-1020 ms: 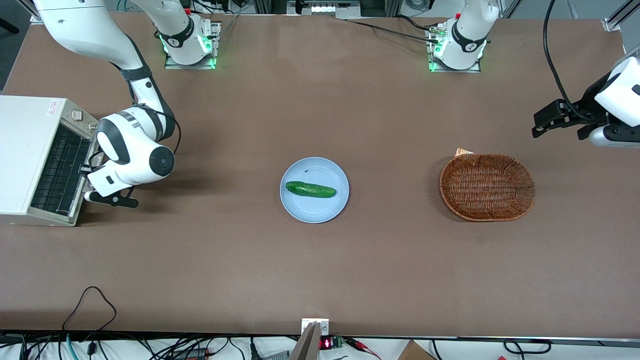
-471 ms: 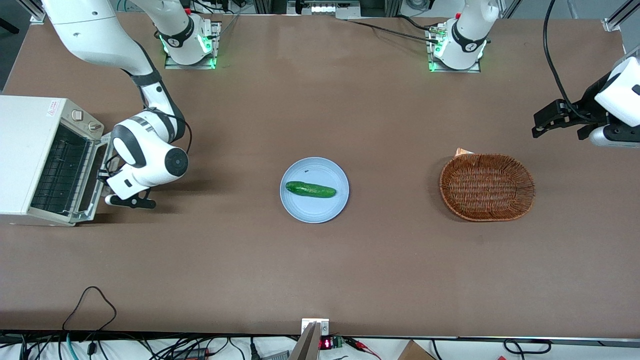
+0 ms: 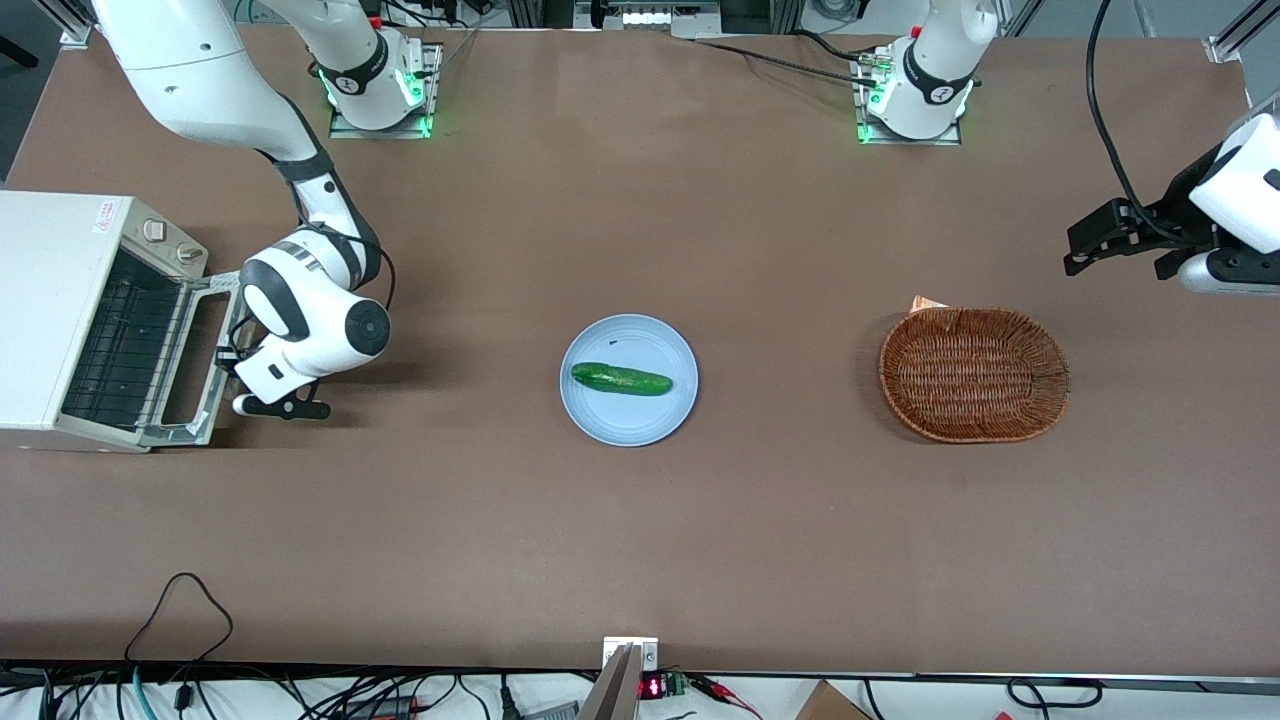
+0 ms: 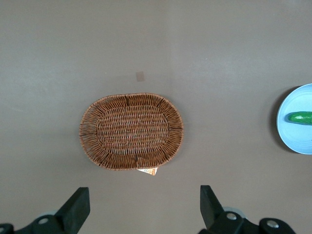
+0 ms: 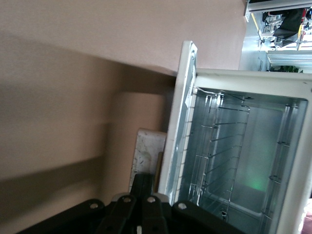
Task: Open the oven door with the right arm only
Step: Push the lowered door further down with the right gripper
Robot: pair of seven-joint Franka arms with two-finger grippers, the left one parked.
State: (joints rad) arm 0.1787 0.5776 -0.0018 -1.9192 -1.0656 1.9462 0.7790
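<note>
Swinging down on its bottom hinge, the oven door (image 3: 197, 362) stands well open but, judging by the wrist view, not yet flat. There it shows nearly edge-on (image 5: 180, 122), leaning away from the wire rack inside the oven (image 3: 40, 300). The oven sits at the working arm's end of the counter (image 3: 640, 540), with its mouth facing the middle of the counter.

The gripper (image 3: 232, 355) is at the door's free edge, about midway along it, and the right arm (image 3: 310, 320) reaches in from the open counter. In the wrist view the gripper (image 5: 147, 178) is tight against that edge. It is shut, not clamped on the handle; whether it is hooked over the edge or only pushing it cannot be told, because the wrist covers the contact from above.

The next move turns on one relation. The door's free edge runs from nearer the front camera to farther from it, and the gripper meets it crosswise, on the side away from the hinge. The remaining travel is therefore probably a short arc outward and down toward the counter, and a straight pull along the counter could drag the light oven.

A blue plate (image 3: 628, 420) with a cucumber (image 3: 621, 379) lies mid-counter, well apart from the door. A wicker basket (image 3: 974, 374) lies toward the parked arm's end. Neither seems to be in the way.
</note>
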